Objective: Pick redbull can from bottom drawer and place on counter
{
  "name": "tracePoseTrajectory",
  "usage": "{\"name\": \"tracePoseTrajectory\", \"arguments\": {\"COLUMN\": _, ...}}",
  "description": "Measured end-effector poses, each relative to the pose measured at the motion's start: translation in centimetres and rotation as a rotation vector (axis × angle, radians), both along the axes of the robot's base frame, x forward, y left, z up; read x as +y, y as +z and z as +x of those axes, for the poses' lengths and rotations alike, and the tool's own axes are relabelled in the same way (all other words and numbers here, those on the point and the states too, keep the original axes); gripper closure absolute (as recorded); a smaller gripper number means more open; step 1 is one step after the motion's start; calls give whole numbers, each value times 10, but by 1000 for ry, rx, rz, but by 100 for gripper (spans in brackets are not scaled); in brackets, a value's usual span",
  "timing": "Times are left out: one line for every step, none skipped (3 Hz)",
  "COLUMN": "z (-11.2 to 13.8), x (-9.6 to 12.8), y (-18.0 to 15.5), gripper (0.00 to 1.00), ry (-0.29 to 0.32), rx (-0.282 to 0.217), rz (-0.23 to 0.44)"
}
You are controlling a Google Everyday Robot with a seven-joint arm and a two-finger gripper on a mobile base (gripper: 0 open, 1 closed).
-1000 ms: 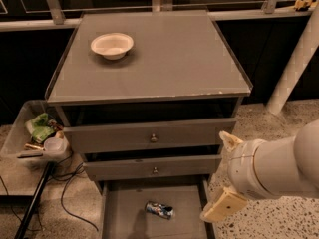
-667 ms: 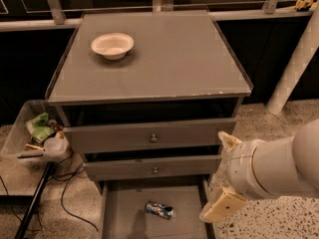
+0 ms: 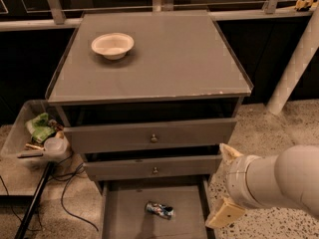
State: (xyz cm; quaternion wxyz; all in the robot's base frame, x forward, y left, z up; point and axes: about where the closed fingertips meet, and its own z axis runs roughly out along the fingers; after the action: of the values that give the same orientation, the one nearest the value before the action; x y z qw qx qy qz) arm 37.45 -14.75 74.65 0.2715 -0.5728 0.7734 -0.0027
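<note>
1 bowl (image 3: pixel 112 45) sits on the counter (image 3: pixel 172 66); end effector (image 3: pixel 219 185), released, beside bottom drawer (image 3: pixel 124 214).

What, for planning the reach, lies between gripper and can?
Camera view: only the drawer's bare floor and right wall separate the can from the gripper right of it.

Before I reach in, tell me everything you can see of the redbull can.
The redbull can is small, slim, shiny metal, blue and silver. It lies on its side on the grey floor of the open bottom drawer, touching only that floor. The gripper, open, hangs to its right, apart from it.
</note>
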Motion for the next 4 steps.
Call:
{"name": "tracePoseTrajectory", "arguments": {"z": 23, "x": -32, "y": -37, "gripper": 0, "ry": -11, "rx": -38, "rz": 27}}
{"name": "tracePoseTrajectory", "arguments": {"z": 57, "x": -72, "y": -76, "gripper": 0, "ry": 62, "rx": -54, "rz": 28}}
{"name": "tracePoseTrajectory", "arguments": {"z": 111, "x": -107, "y": -110, "gripper": 0, "ry": 138, "rx": -54, "rz": 93}}
{"name": "tracePoseTrajectory", "arguments": {"z": 111, "x": -107, "y": -109, "gripper": 0, "ry": 138, "rx": -54, "rz": 92}}
